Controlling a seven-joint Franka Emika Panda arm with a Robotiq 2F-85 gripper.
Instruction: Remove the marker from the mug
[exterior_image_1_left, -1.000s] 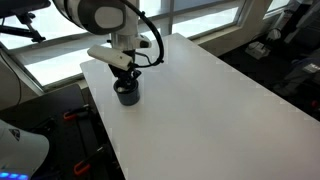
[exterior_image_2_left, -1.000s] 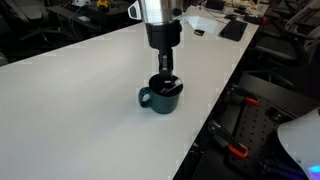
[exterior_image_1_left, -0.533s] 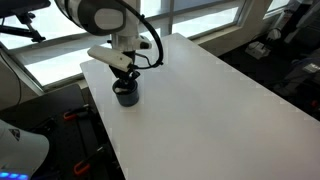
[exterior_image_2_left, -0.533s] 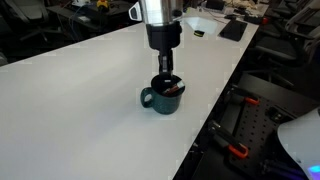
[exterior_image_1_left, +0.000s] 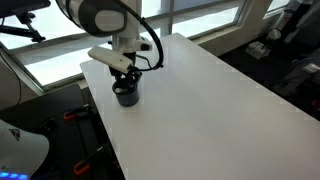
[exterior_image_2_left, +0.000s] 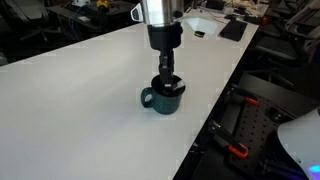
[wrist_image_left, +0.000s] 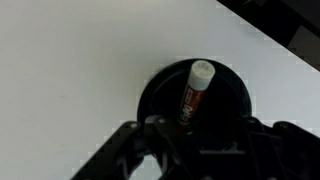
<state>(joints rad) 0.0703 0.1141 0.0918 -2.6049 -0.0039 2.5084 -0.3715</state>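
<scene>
The dark mug (exterior_image_2_left: 160, 99) stands on the white table near its edge; it also shows in an exterior view (exterior_image_1_left: 126, 96). In the wrist view the marker (wrist_image_left: 194, 90) leans inside the mug (wrist_image_left: 228, 92), with a red label and a white end pointing up. My gripper (exterior_image_2_left: 166, 82) hangs straight above the mug with its fingertips at the rim. In the wrist view its fingers (wrist_image_left: 200, 135) are spread apart on either side of the marker's lower part and are not closed on it. The marker shows beside the gripper in an exterior view.
The white table (exterior_image_2_left: 70, 100) spreads wide around the mug; its edge (exterior_image_2_left: 205, 120) runs close beside the mug. Flat dark and white items (exterior_image_2_left: 232, 28) lie at the table's far end. Windows (exterior_image_1_left: 200, 20) stand behind the table.
My gripper has opened wider above the mug. The mug and marker have shifted slightly.
</scene>
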